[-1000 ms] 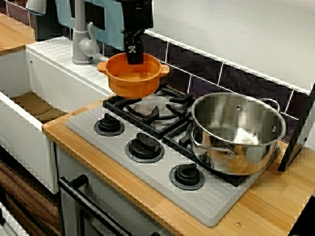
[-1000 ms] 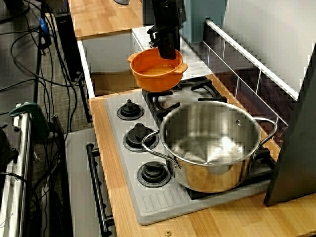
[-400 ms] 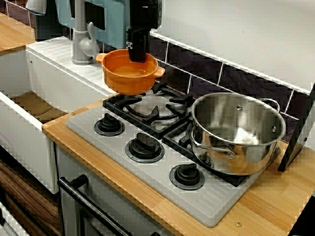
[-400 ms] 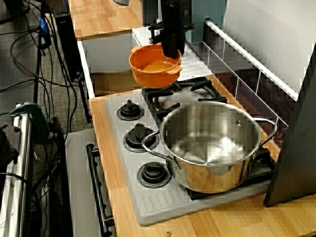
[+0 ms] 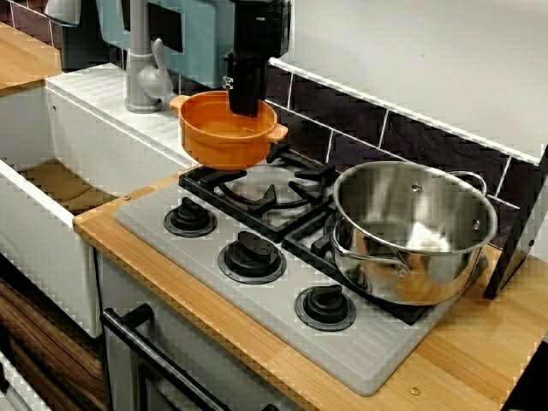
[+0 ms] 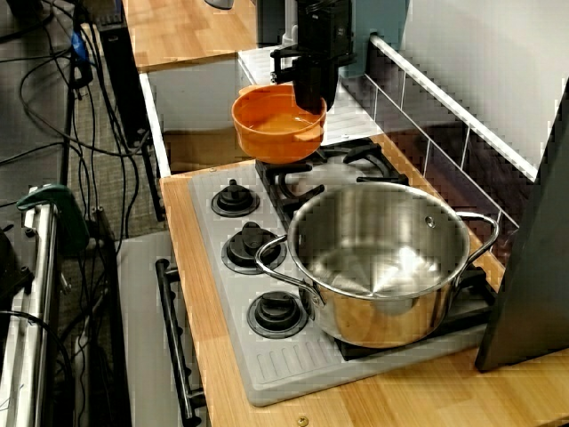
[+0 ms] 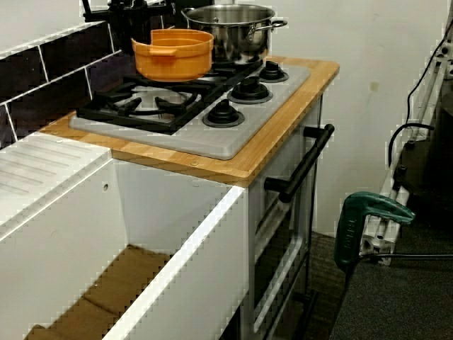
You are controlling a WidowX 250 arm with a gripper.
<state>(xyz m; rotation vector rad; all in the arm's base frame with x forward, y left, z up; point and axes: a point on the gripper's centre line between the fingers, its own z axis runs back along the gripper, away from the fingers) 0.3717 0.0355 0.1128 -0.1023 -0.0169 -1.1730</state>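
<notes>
**Orange pot held over the hob's back corner**

The claw (image 5: 246, 104) is clamped on the wall-side rim of the orange pot (image 5: 224, 133). One finger reaches down inside the bowl, and the pot hangs just clear of the hob (image 5: 257, 193), above its rear corner on the sink side. In the view from the sink's end, the orange pot (image 7: 173, 55) shows a gap beneath it, over the black grate (image 7: 152, 99).

On the hob's far burner, well apart from the orange pot, stands a large steel pot (image 5: 413, 231). It is upright and open, and its near handle points toward the knobs (image 5: 252, 257) along the hob's front edge. Behind the hob runs a dark tiled wall (image 5: 360, 120). Past the hob's sink-side edge are the white drainer (image 5: 111, 116), the grey tap (image 5: 141, 68) and the sink (image 5: 47, 184). The wooden table (image 5: 479, 360) frames the hob.

Compared with a second ago, the claw has shifted slightly toward the wall. The orange pot has turned a little, so its side handles sit at a new angle. Its height over the hob is much the same.
</notes>
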